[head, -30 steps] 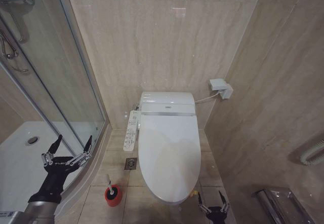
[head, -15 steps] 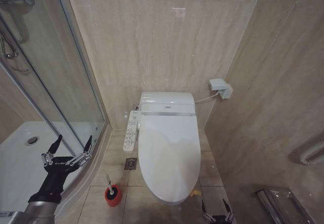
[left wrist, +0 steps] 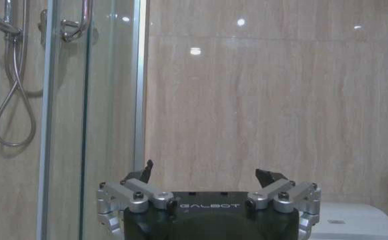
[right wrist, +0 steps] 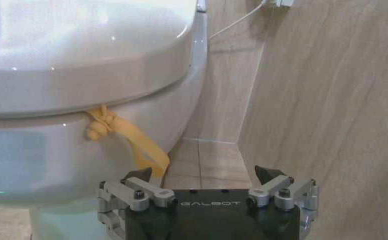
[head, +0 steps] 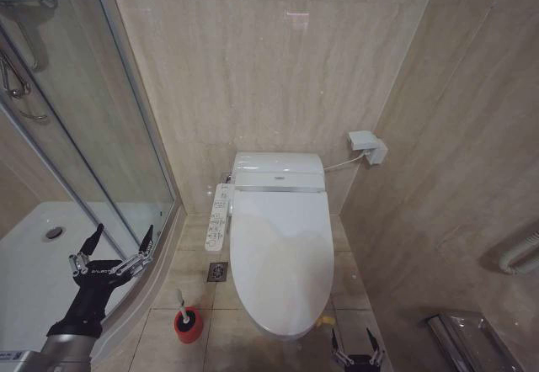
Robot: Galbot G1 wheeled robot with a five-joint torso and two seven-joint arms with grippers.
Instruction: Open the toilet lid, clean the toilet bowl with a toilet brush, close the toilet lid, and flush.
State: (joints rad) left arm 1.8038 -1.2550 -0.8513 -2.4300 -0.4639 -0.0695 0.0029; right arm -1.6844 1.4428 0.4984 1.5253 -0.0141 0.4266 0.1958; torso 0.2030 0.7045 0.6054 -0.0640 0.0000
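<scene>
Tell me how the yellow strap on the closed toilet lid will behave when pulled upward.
The yellow strap hangs limp and knotted from the toilet lid rim, so it is likely floppy and will go taut before lifting. The lid looks glossy and probably slippery, which favours pulling the strap. The right gripper, jaws open, sits just below it.

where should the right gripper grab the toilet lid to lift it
Judging by the views, grip the yellow tag hanging from the toilet lid front-right rim. The lid lies shut and smooth, so the tag is the only handle. The open right gripper sits just below it; come up from the front-right.
</scene>
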